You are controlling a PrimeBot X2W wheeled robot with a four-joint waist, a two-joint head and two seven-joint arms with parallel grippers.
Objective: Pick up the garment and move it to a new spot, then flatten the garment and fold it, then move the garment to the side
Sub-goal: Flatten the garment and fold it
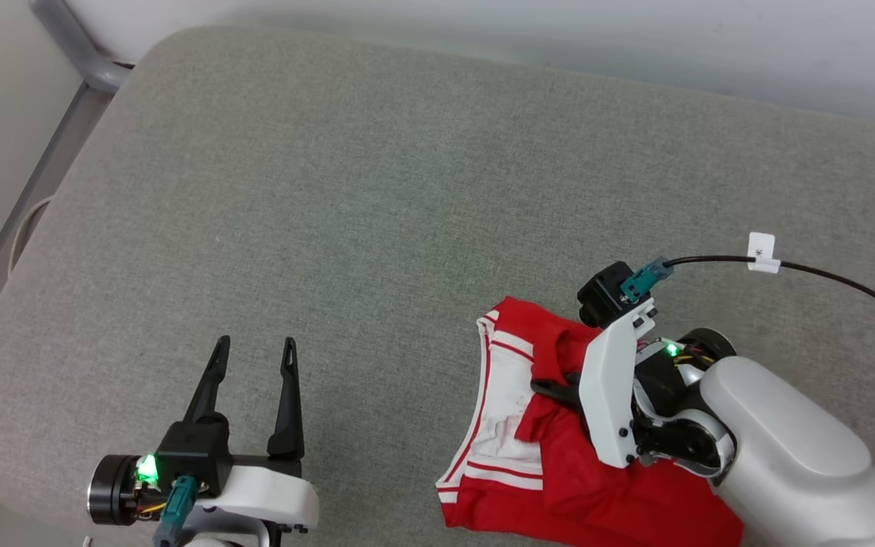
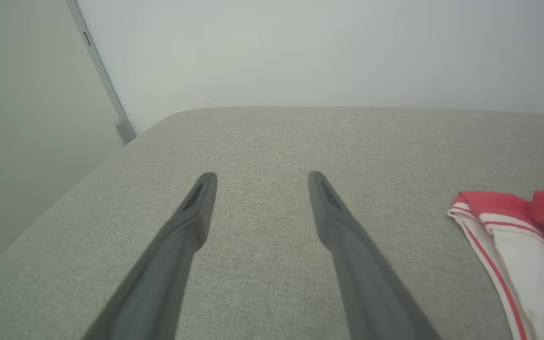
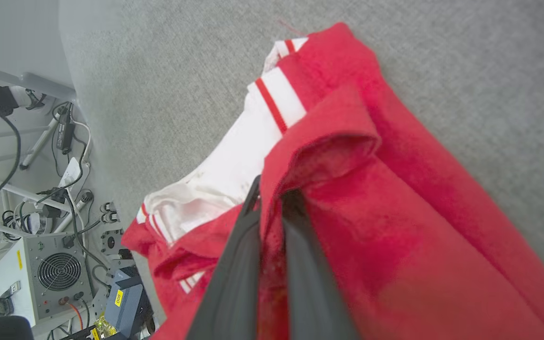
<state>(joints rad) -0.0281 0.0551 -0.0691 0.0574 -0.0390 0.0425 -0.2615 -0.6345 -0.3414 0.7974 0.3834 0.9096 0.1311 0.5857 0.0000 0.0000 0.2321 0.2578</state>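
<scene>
Right wrist view: garment (image 3: 395,212) fold partly hides tips of right pincer (image 3: 273,204).

L gripper (image 1: 255,342) w/ fingers wide apart, pointing fwd; R gripper (image 3: 272,200) turned sideways, pinched tight on garment (image 3: 395,212).

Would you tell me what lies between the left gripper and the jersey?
Nothing but bare grey upholstery separates the left gripper from the jersey, as the head view shows.
</scene>
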